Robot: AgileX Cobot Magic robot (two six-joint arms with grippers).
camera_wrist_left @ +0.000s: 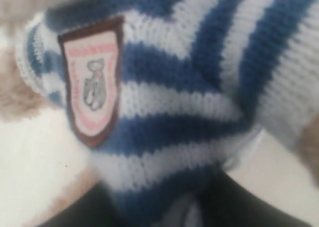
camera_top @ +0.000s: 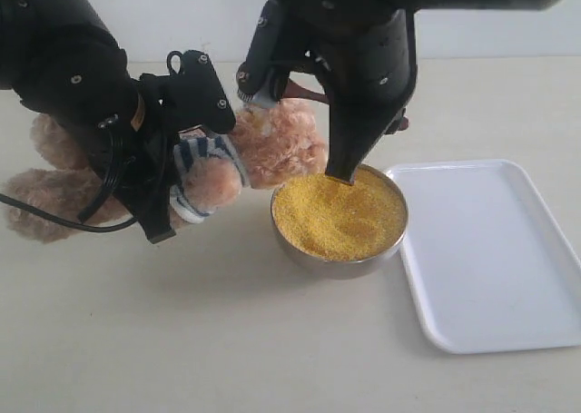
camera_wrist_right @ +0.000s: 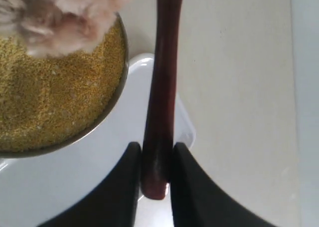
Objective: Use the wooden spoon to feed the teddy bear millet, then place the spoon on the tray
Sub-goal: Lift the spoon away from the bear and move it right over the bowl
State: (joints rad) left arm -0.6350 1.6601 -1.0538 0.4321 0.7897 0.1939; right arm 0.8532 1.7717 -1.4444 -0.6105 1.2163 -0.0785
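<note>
My left gripper (camera_top: 186,163) is shut on the teddy bear (camera_top: 277,145), pinching its navy-and-white striped shirt (camera_wrist_left: 164,137) just below the chest badge (camera_wrist_left: 94,85). The bear's head leans toward a steel bowl (camera_top: 336,266) filled with yellow millet (camera_top: 338,215). Over the bowl's far side, my right gripper (camera_wrist_right: 158,162) is shut on the end of the wooden spoon (camera_wrist_right: 163,87). The dark reddish handle runs away from the jaws, past the bear's fur (camera_wrist_right: 65,12); the spoon's bowl is out of view. In the exterior view the right arm hides most of the spoon. The white tray (camera_top: 495,250) lies to the right of the bowl.
The tray's rounded corner (camera_wrist_right: 184,132) lies under the spoon handle, next to the bowl rim (camera_wrist_right: 122,77). A black cable (camera_top: 54,215) trails from the left arm across the bear's legs. Beige tabletop surrounds everything.
</note>
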